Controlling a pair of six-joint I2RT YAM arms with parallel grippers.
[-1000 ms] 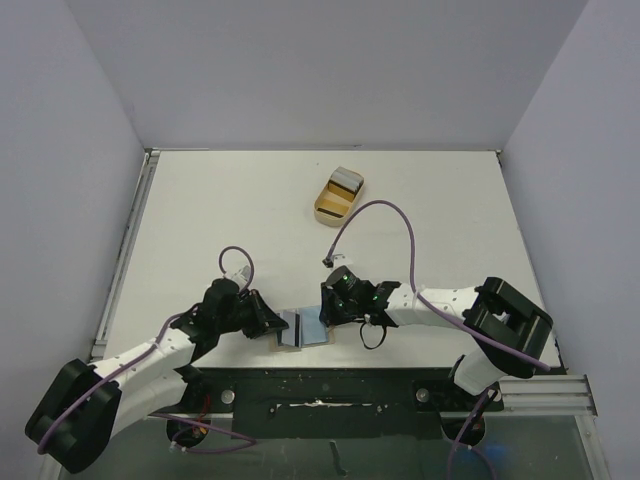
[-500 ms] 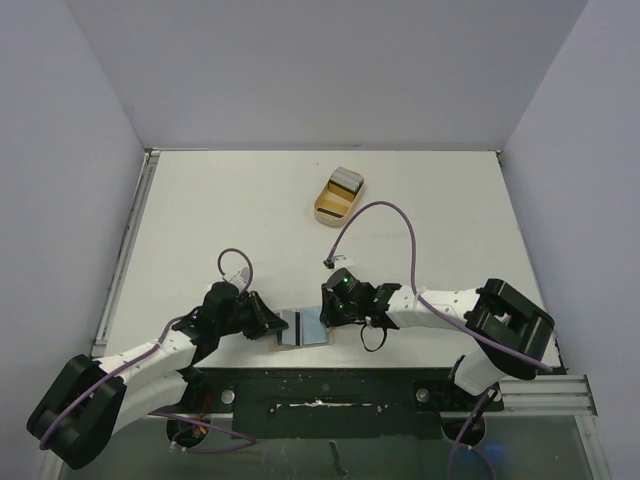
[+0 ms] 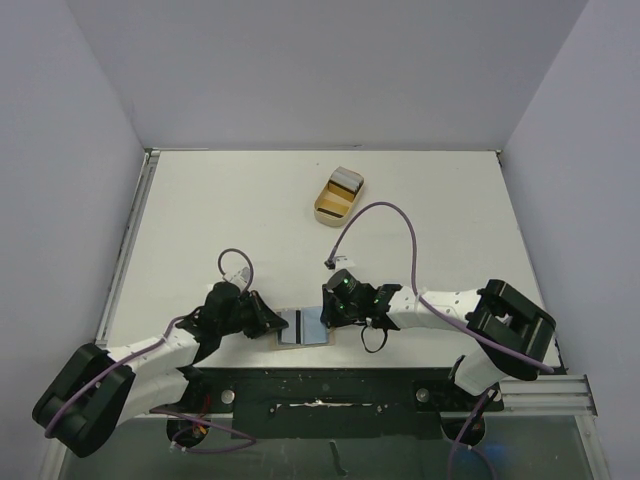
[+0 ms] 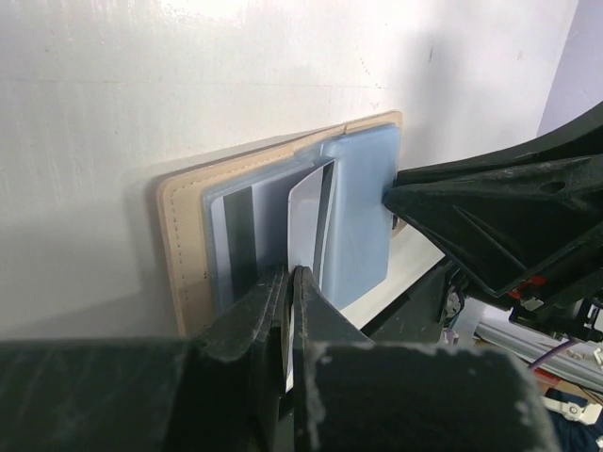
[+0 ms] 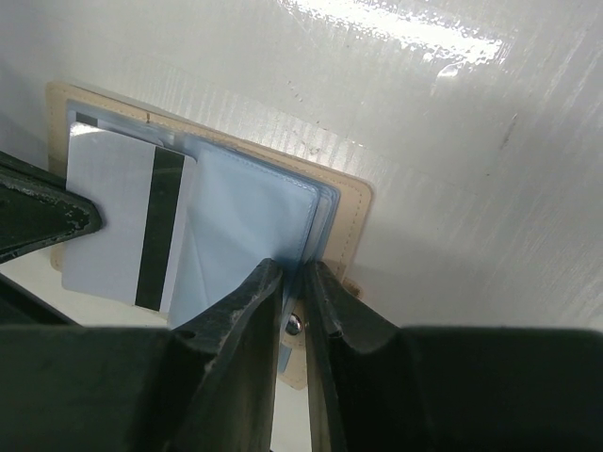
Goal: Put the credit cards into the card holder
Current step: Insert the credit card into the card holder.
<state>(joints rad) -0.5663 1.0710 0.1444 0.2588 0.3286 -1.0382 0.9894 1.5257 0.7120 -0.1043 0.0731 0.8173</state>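
Observation:
The tan card holder (image 3: 306, 329) lies open near the table's front edge, its blue-tinted plastic sleeves (image 5: 254, 212) fanned up. My left gripper (image 4: 290, 273) is shut on a grey-white credit card (image 4: 307, 221) with a dark stripe, held on edge, its far end among the sleeves. From the other side my right gripper (image 5: 294, 273) is shut on the sleeves' right edge, beside the snap button (image 5: 294, 324). The striped card (image 5: 127, 221) lies over the holder's left half in the right wrist view. More credit cards (image 3: 347, 182) sit in a tan tray.
The tan tray (image 3: 330, 205) with a raised rim stands at mid-table, far from both arms. A purple cable (image 3: 385, 215) loops above the right arm. The dark front rail (image 3: 320, 385) runs just in front of the holder. White walls enclose the table.
The left arm's elbow has shifted slightly. Both grippers, the card and the holder stay where they were.

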